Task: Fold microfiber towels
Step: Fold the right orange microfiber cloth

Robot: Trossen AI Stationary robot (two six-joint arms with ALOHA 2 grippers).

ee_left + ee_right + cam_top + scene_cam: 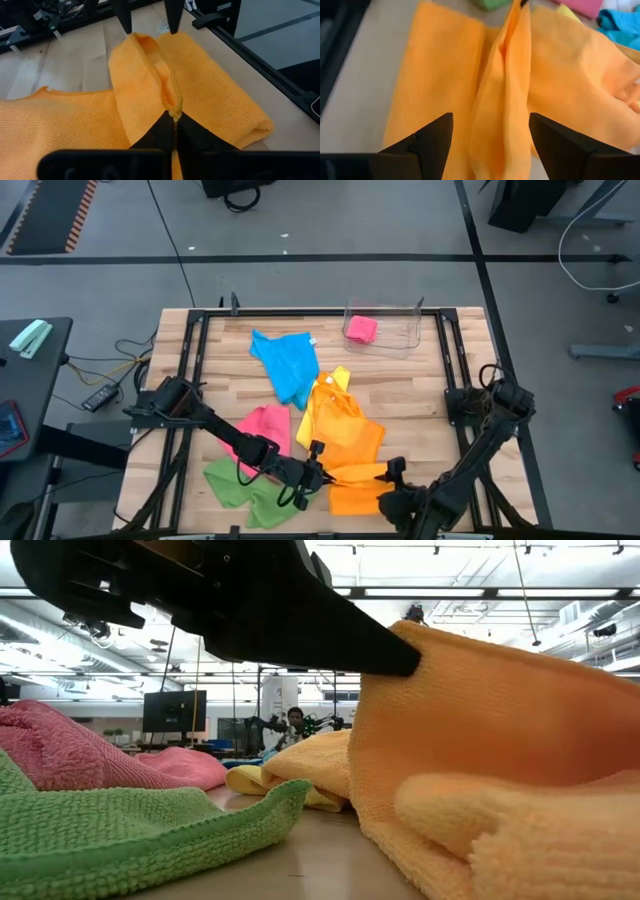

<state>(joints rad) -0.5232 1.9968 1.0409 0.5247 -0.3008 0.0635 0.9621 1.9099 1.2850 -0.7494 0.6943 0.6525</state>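
Left gripper (174, 116) pinches the orange towel's (352, 480) raised ridge at the table's six o'clock; right gripper (490, 135) straddles that ridge, spread, holding nothing. Clamp the right first, then pull evenly.

Wooden table (215, 380) under towels (350, 445), bin (400, 330)

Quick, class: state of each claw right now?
Left claw: closed, pinching a raised fold of the orange towel.
Right claw: open, fingers either side of that fold, holding nothing.
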